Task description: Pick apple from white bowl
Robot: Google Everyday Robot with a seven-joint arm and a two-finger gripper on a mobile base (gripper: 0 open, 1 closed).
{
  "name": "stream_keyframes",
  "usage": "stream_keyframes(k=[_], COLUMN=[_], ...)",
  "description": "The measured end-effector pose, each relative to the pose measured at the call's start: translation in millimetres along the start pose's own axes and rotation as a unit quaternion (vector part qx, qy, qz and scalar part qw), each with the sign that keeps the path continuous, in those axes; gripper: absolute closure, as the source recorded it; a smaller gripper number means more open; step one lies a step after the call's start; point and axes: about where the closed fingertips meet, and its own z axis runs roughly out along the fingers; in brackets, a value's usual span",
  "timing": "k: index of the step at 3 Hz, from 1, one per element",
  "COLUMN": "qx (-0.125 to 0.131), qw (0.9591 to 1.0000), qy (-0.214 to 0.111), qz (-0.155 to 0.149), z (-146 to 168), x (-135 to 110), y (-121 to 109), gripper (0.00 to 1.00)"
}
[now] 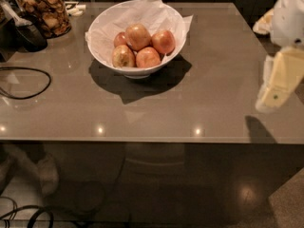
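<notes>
The white bowl (102, 45), lined with crinkled white paper, stands on the grey table at the back middle. It holds several apples. The apple (137, 36), pale pinkish-orange with a yellowish blush, lies on top of the pile at the middle. A yellow-green streaked apple (123, 56) lies at the front left and a redder one (164, 41) at the right. My gripper (278, 82), pale yellow and white, hangs at the right edge of the view, over the table's right side, far from the bowl and holding nothing.
A glass jar (45, 11) with brown contents stands at the back left, next to a black device (28, 34). A black cable (28, 82) loops on the table's left side. The table's front edge (142, 140) runs across the middle of the view.
</notes>
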Motion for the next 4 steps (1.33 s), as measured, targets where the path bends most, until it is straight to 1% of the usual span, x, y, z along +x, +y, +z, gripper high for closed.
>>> stream_keyframes(k=[1, 2, 3, 4], qx=[0.002, 0.021, 0.038, 0.054], qw=[0.9995, 0.997, 0.996, 0.9944], qy=[0.006, 0.0, -0.014, -0.051], qz=[-0.031, -0.075, -0.08, -0.075], z=[-9, -16, -19, -19], x=[-43, -86, -99, -117], y=[-36, -64, -71, -85], gripper=[0.0, 0.0, 0.0, 0.0])
